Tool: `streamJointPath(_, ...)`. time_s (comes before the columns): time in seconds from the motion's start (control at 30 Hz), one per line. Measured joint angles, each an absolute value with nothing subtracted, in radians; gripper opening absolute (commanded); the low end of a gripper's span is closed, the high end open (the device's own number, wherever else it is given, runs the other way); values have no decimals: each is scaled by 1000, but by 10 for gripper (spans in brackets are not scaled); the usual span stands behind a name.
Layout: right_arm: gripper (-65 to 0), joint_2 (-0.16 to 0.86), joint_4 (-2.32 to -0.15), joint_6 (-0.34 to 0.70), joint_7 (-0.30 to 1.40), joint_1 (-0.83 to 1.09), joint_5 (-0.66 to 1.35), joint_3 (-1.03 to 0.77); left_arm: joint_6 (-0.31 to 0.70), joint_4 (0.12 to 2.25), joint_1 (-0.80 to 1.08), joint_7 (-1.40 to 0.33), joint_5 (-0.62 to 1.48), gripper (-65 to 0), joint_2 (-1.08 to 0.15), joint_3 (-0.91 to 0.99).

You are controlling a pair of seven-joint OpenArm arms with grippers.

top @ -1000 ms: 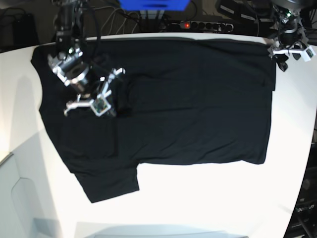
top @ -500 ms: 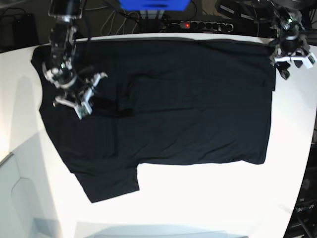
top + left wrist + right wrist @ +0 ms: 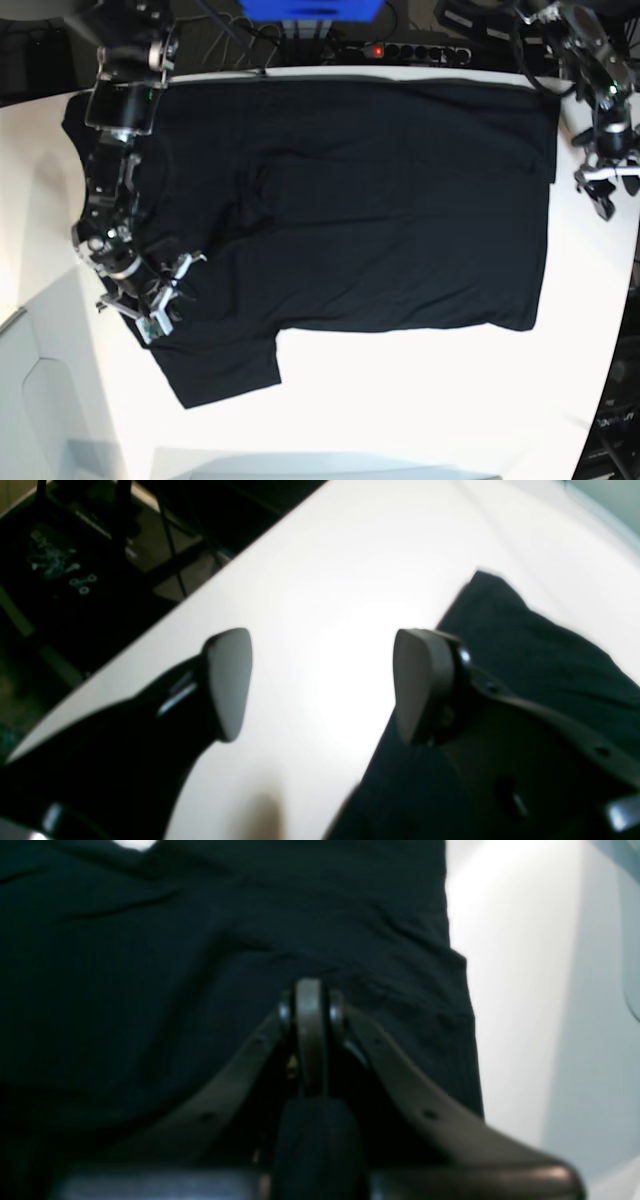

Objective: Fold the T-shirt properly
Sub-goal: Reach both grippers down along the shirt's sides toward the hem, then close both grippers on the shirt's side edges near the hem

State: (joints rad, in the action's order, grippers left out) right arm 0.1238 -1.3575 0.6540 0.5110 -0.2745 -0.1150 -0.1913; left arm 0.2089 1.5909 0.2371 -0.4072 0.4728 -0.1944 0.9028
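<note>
Right claw (image 3: 160,300) swings from shirt's far side down toward near-left sleeve, pads pinched together, holding nothing, likely lining up next grab. Left claw (image 3: 603,190) drifts along right edge of surface (image 3: 420,400), spread wide, empty. T-shirt (image 3: 380,200) flat, mostly unfolded, covering far half.

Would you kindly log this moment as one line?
T-shirt: spread flat, unfolded | right pincer: shut, over shirt near sleeve | left pincer: open, empty, above table beside shirt edge
</note>
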Motion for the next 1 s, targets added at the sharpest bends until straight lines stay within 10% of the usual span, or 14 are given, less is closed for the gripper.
streamJointPath(0.53, -313, 229, -823, 584, 355, -608, -111, -200, 213, 974, -278, -385, 477, -223, -425, 357)
streamJointPath(1.0, -306, 244, -708, 403, 241, -537, -109, -201, 208, 328, -665, -88, 477, -223, -429, -147)
